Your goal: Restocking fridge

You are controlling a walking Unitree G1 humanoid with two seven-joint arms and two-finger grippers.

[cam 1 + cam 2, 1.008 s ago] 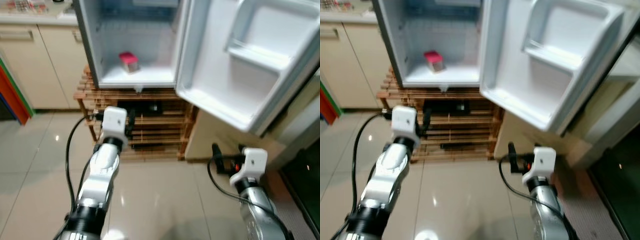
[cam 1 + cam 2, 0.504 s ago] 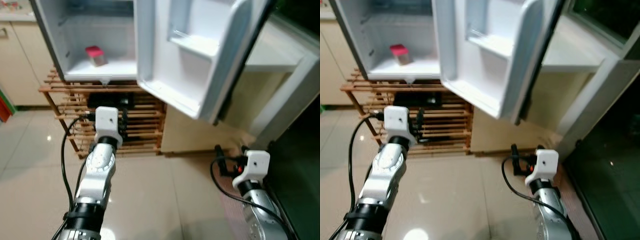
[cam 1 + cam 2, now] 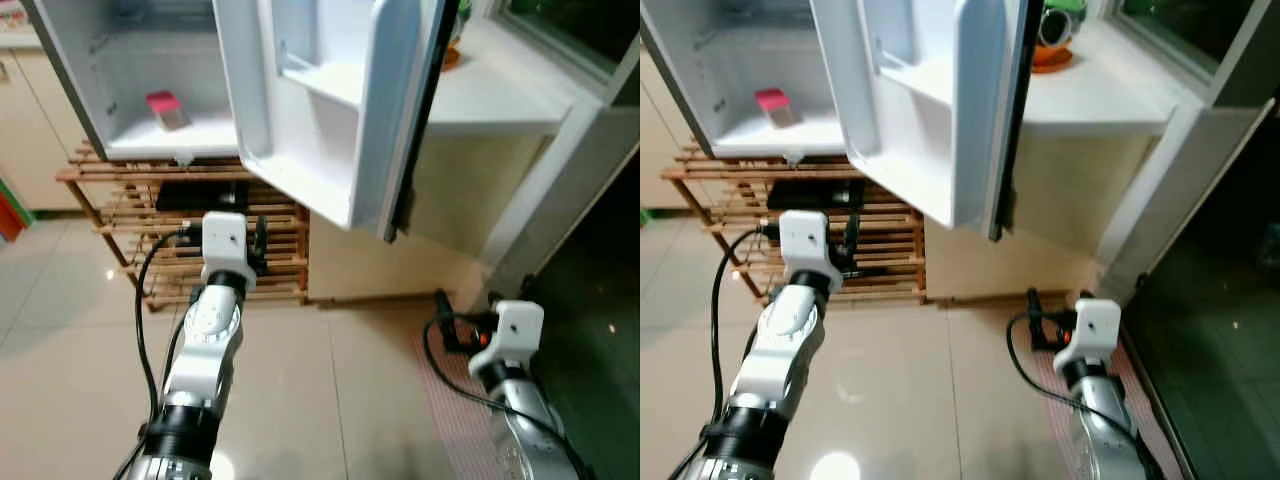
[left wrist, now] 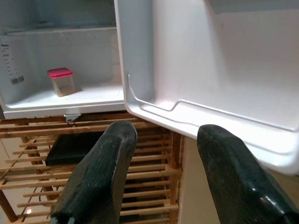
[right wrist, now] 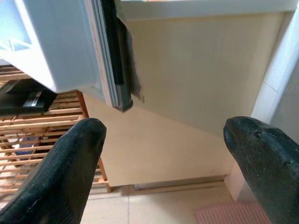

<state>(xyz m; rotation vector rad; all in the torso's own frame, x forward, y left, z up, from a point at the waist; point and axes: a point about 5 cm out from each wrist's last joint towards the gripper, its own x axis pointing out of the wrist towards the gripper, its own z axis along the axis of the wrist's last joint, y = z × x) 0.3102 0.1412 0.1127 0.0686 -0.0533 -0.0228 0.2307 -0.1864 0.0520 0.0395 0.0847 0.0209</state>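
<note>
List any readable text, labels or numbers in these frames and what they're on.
No text can be read.
Sticker with printed lines and a barcode on the fridge's inner left wall: too small and blurred to read.
White label on the black box on the wooden rack: too small to read.
Red-lidded container in the fridge: no visible print.

— Where have you got me?
— You're in a home kitchen: small white fridge (image 3: 150, 90) standing open on a slatted wooden rack (image 3: 130, 200), cream cabinet doors (image 3: 30, 130) alongside, glossy beige floor tiles (image 3: 330, 400).
</note>
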